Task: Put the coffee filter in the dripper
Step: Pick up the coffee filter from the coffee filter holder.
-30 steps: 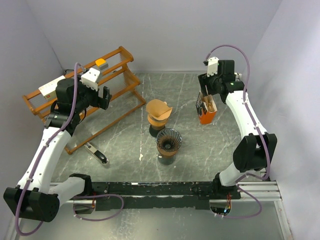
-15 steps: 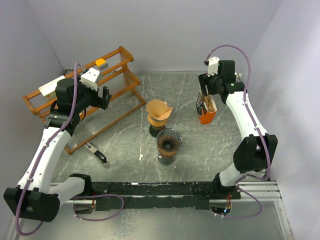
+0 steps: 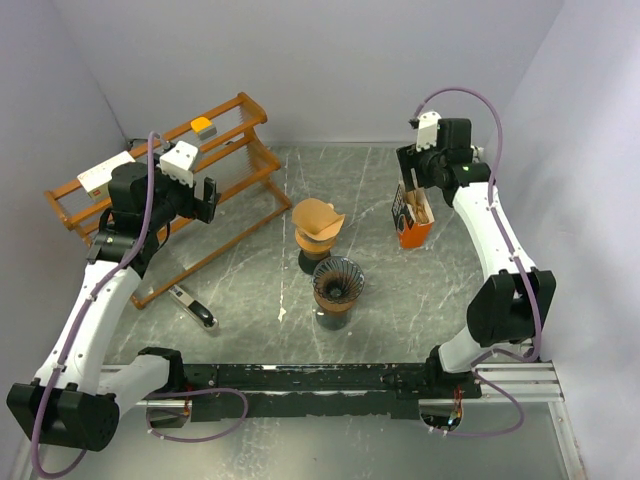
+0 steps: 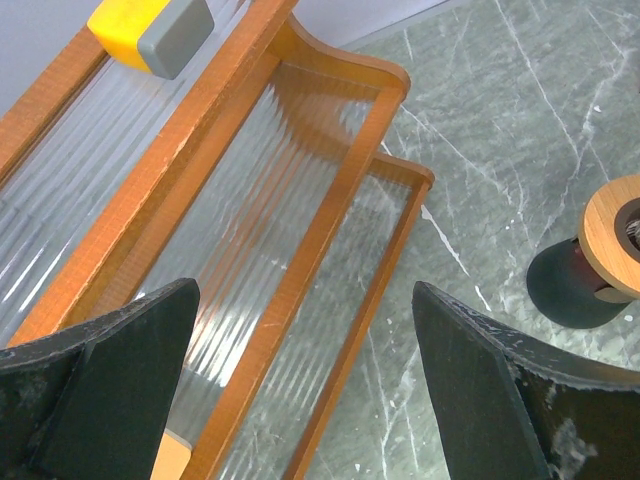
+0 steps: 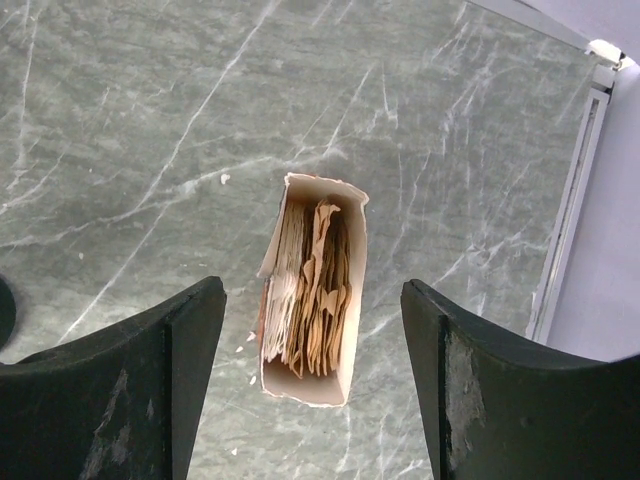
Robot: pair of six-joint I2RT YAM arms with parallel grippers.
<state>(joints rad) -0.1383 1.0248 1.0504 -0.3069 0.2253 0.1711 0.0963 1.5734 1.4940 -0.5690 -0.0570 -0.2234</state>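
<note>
Right wrist: box [image 5: 304,384] holds brown filters [image 5: 316,290], right claw [image 5: 313,289] spread wide above it; left claw [image 4: 305,298] also wide.

My left wrist view cuts off a wood-ringed dripper [image 4: 612,250] at its right edge and a yellow-grey block [image 4: 150,25] at top left.

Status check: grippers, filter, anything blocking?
Left gripper open over wooden rack. Right gripper open above filter box, nothing held. Ribbed dripper empty. Nothing blocking the box.
</note>
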